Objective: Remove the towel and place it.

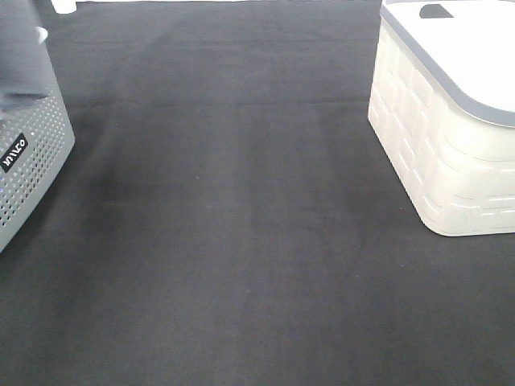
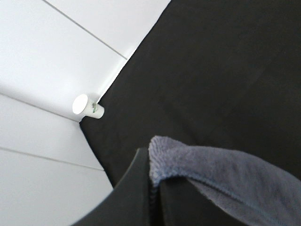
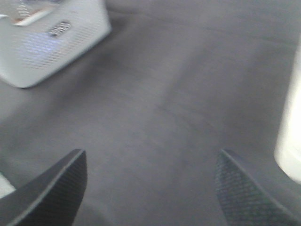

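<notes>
Lifting looks done: the towel hangs at the left by the grey basket, its edge seemingly clamped in your left tool. Placing is left. Your right tool hovers, jaws apart, over the worktop.

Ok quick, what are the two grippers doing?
Left gripper: closed on the towel.
Right gripper: open, holding nothing.
</notes>
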Tool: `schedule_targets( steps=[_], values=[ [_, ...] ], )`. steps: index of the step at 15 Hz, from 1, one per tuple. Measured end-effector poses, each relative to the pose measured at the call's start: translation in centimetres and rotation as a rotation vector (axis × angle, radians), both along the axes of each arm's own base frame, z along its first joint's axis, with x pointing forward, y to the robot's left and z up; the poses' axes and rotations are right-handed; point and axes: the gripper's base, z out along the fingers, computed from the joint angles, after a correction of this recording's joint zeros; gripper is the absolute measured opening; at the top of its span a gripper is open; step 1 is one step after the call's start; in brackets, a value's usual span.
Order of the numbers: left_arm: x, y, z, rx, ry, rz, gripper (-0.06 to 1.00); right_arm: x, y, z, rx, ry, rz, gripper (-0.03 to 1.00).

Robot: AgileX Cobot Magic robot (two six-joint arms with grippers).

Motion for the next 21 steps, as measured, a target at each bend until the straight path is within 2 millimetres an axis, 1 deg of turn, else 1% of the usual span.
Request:
schedule_targets(
  steps=[4,5,6,9,11,13,16,18,21],
  values=[
    [1.7,-5.0,-2.1,0.004,0.065,-0.105,0.0,2.8,1.6,0.9,0.104,-0.096,0.146,0.73],
    [1.9,-6.2,-2.7,-0.004,0.081,-0.126,0.0,3.7,1.9,0.9,0.119,-0.109,0.181,0.73],
    [2.0,-6.8,-2.9,-0.007,0.09,-0.138,0.0,4.0,2.0,0.9,0.128,-0.113,0.192,0.73],
    [2.3,-10.2,-4.5,-0.009,0.135,-0.203,0.0,6.9,2.8,0.4,0.181,-0.144,0.257,0.73],
    [2.4,-12.0,-5.4,-0.021,0.161,-0.229,0.0,8.4,3.2,-0.1,0.207,-0.151,0.279,0.73],
    [2.4,-13.4,-6.1,-0.033,0.184,-0.245,0.0,9.5,3.5,-0.6,0.244,-0.137,0.3,0.73],
    [2.4,-15.5,-7.3,-0.024,0.216,-0.284,0.0,10.5,3.8,-1.2,0.272,-0.132,0.328,0.73],
    [2.5,-16.3,-7.8,-0.021,0.226,-0.3,0.0,10.9,4.1,-1.7,0.308,-0.104,0.359,0.73],
    [2.8,-16.8,-8.4,-0.033,0.248,-0.315,0.0,11.7,4.7,-2.5,0.359,-0.067,0.409,0.73]
  ],
)
